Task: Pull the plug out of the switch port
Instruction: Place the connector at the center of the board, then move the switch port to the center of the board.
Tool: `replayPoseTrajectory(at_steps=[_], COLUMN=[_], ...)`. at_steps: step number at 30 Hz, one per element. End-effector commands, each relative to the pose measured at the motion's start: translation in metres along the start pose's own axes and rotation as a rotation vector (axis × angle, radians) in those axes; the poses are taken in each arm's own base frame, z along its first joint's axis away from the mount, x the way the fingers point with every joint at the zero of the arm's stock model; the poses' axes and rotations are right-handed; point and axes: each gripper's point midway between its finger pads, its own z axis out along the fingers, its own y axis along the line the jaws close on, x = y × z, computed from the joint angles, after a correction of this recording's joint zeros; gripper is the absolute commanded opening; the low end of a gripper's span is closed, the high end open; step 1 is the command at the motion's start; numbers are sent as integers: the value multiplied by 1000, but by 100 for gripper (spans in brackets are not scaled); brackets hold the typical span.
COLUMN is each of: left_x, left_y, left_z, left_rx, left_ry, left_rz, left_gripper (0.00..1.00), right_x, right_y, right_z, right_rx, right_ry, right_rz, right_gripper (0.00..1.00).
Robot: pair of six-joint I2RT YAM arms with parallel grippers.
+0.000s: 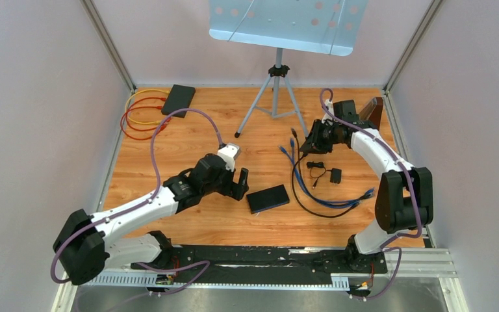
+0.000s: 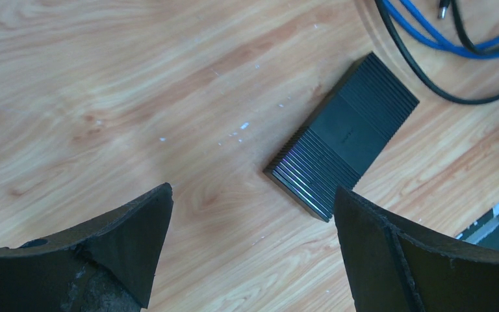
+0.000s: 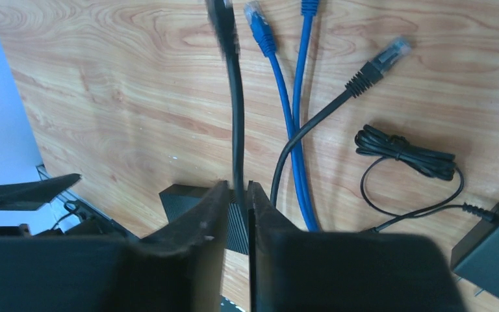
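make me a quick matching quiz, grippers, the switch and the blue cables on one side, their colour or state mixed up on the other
Column one:
1. left gripper
2. right gripper
3. switch
4. blue cables

Column two:
a. plugs lying loose, in no port
b. closed around a black cable
c. wide open, holding nothing
d. a black, ribbed box

Pairs: 1-c, 2-b, 3-d, 4-a
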Motion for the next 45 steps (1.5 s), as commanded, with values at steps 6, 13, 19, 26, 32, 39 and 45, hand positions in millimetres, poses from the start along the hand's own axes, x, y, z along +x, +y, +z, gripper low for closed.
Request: replayPoseTrajectory(at_steps=[6, 13, 19, 26, 32, 39, 45], left_x=[22, 35, 49, 57, 47, 35, 32], left_y=[-18, -35, -45, -53, -65, -84, -105], left_z=[23, 33, 47, 55, 77, 107, 119], left_rx=[81, 147, 147, 101, 126, 167, 211], left_ry=[113, 149, 233, 263, 268, 275, 294], left_rz=[-55, -179, -299, -344, -336, -307, -288], left_gripper=[100, 96, 79, 75, 73, 72, 72], right_x=[7, 50, 85, 112, 130, 140, 146], right_y=[26, 37, 33, 23, 14, 6, 1], right_z=[-41, -78, -82, -75, -68, -66, -66], right_rx=[-76, -146, -186, -199, -200, -178, -159], right_ry=[-119, -187, -165, -125, -97, -105, -110], right_rz=[-9, 11, 45, 83, 109, 145, 149], right_gripper=[50, 53, 53, 53, 53, 53, 53])
